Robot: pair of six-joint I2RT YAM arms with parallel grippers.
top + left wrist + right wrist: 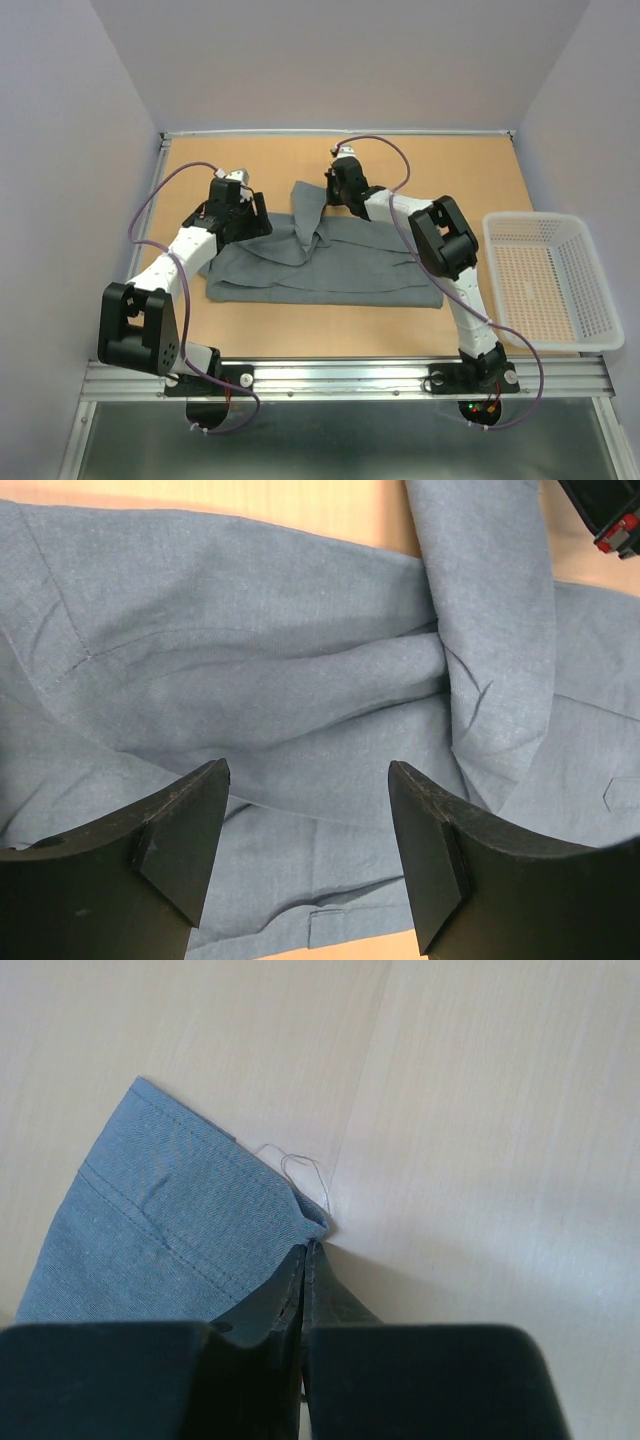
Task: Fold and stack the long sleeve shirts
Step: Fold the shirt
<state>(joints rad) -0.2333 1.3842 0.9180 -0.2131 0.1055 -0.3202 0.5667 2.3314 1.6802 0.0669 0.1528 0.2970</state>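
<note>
1. Long sleeve shirt [330,268]: grey cloth lying as a rumpled, roughly oblong heap across the middle of the worktop [450,170], its long side running left to right between the two arms.
2. One sleeve [306,205] is drawn up out of the heap toward the far edge. In the left wrist view the same sleeve [490,630] crosses over the folds of the body.
3. The cuff [170,1220] at the sleeve's end shows a stitched hem, and a loose pale thread [300,1170] curls off its corner.
4. The right hand [305,1250] is clamped on that cuff corner, fingers pressed together with cloth between them. From above it [338,180] sits at the far end of the sleeve.
5. The left hand [310,780] is over the shirt's left part, fingers spread apart with nothing between them. I cannot tell whether the tips touch the cloth. From above it [245,208] is at the heap's far left corner.
6. A white mesh basket [497,285] stands at the right edge of the worktop, well apart from the shirt.
</note>
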